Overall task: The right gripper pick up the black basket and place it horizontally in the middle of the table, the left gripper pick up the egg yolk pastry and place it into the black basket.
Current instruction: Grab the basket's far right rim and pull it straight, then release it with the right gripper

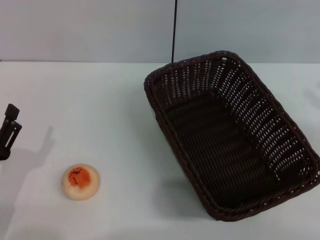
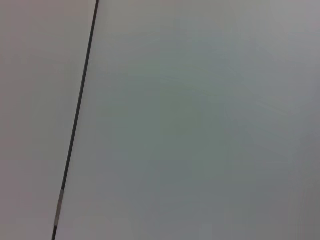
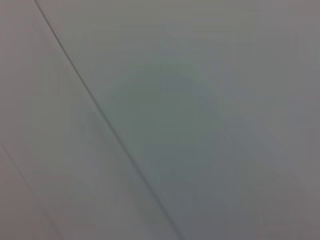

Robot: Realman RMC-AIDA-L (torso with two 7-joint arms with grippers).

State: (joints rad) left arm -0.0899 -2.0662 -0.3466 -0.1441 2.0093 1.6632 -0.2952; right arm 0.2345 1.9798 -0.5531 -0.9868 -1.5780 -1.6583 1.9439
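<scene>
The black basket [image 1: 231, 134] is a large dark woven wicker basket lying on the right half of the white table, turned at an angle, open side up and empty. The egg yolk pastry [image 1: 80, 181] is a small pale round bun with an orange-red centre, lying on the table at the front left, far from the basket. The left gripper [image 1: 8, 131] is a slim black claw at the left edge of the head view, up and to the left of the pastry. The right gripper is out of view. Both wrist views show mostly plain pale surface.
The white table [image 1: 100, 110] runs back to a pale wall. A thin black vertical line [image 1: 174, 30] runs up the wall behind the basket. A thin dark line [image 2: 75, 125] crosses the left wrist view.
</scene>
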